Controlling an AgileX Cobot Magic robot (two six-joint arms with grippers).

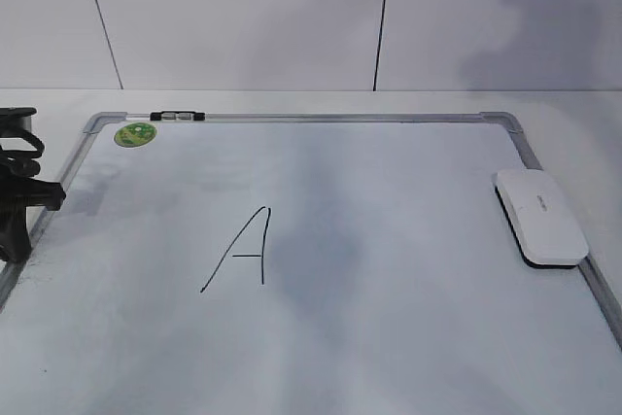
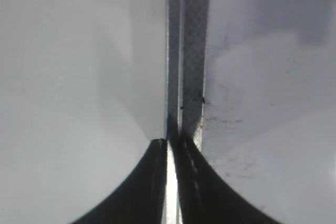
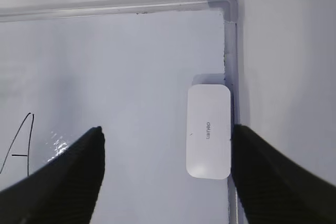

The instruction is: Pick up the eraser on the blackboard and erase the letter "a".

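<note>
Right pincer [image 3: 165,174] apart above eraser [image 3: 209,132]; left pincer [image 2: 170,182] together. "a" visible (as capital A [image 1: 241,250]). Risk: snagging the board [image 1: 321,119] frame.

I count one blackboard [image 1: 389,337], one eraser [image 1: 540,216] at its three o'clock edge, one capital A [image 1: 241,250] near center, one green sticker [image 1: 135,134] and one clip [image 1: 178,117] toward eleven o'clock.
</note>
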